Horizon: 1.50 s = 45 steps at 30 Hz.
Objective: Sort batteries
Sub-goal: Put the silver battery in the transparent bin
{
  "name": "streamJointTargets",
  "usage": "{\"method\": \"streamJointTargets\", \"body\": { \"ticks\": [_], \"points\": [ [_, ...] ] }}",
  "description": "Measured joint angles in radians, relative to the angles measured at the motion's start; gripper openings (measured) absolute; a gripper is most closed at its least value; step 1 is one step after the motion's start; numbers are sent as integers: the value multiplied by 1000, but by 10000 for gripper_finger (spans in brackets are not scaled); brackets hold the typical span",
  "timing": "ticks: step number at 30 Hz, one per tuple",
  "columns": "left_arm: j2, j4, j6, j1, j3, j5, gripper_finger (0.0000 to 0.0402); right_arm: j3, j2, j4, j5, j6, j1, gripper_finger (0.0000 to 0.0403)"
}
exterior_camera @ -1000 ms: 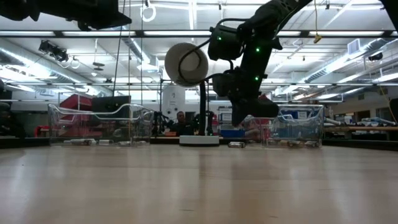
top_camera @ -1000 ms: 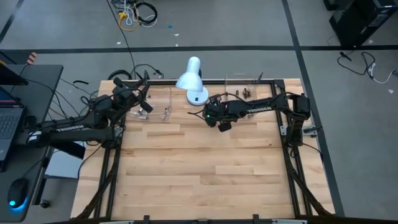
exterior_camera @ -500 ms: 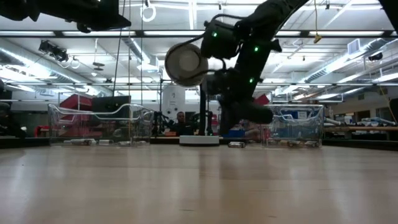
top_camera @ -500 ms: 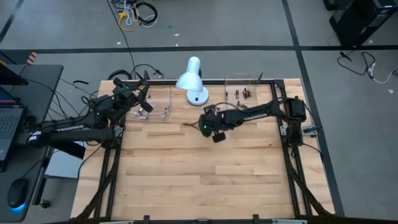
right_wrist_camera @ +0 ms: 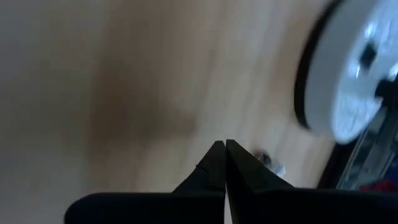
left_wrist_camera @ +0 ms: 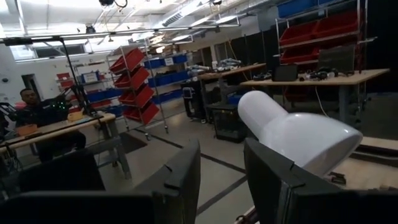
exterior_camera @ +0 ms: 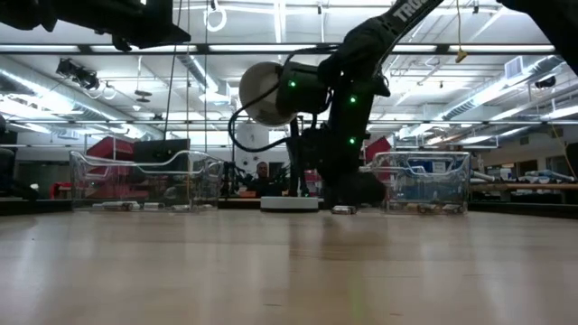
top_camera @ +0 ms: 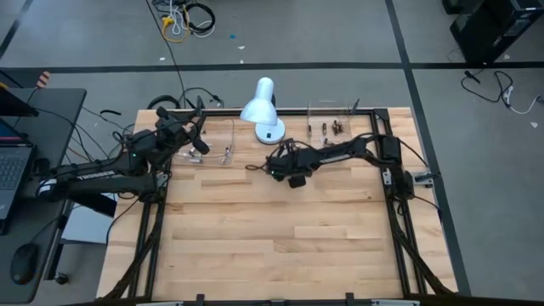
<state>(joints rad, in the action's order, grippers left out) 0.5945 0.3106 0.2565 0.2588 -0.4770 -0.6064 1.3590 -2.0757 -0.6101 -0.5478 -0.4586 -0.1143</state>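
Right gripper pinched shut, empty, low over the bench near the lamp base. Left gripper parted, empty, above the far-left tray. Batteries sit at the far edge; one lies loose. Sorting mostly done.

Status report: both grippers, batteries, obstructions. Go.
Right gripper shut, empty, low beside lamp base. Left gripper open, waiting over left tray. Loose battery on table. Lamp close by.
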Motion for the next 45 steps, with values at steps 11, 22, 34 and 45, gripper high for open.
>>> {"method": "streamJointTargets", "body": {
  "ticks": [11, 22, 34, 45],
  "points": [
    [0, -21, 0, 0, 0, -2, 122, 15, 1, -103, -40, 64, -86, 0],
    [0, -28, 0, 0, 0, -2, 122, 15, 1, -82, -80, 123, -144, 0],
    [0, -46, -2, 0, 0, -3, 122, 15, 0, -56, -2, 111, -197, 0],
    [0, -56, -3, 0, 0, -3, 122, -6, -1, -29, 116, 155, -196, 0]
  ]
}}
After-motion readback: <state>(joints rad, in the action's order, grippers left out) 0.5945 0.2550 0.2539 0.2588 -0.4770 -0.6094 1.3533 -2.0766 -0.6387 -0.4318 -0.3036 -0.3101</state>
